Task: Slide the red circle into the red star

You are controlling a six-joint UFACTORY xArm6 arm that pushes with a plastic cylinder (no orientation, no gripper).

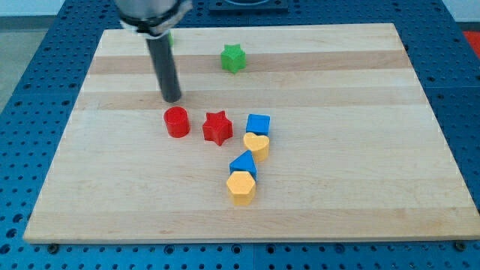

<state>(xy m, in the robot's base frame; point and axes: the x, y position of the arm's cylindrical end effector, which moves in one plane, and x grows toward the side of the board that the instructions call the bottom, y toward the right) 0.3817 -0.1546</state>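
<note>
The red circle [177, 121] is a short red cylinder lying left of centre on the wooden board. The red star [217, 127] lies just to its right, with a narrow gap between them. My tip [172, 98] is the lower end of the dark rod that comes down from the view's top. It sits just above the red circle in the view, slightly to its left, close to it but apart.
A blue cube [259, 124] and a yellow heart [256, 144] sit right of the red star. A blue triangle [244, 163] and a yellow hexagon [241, 187] lie below them. A green star [233, 58] is near the top. A green block [170, 37] peeks from behind the rod.
</note>
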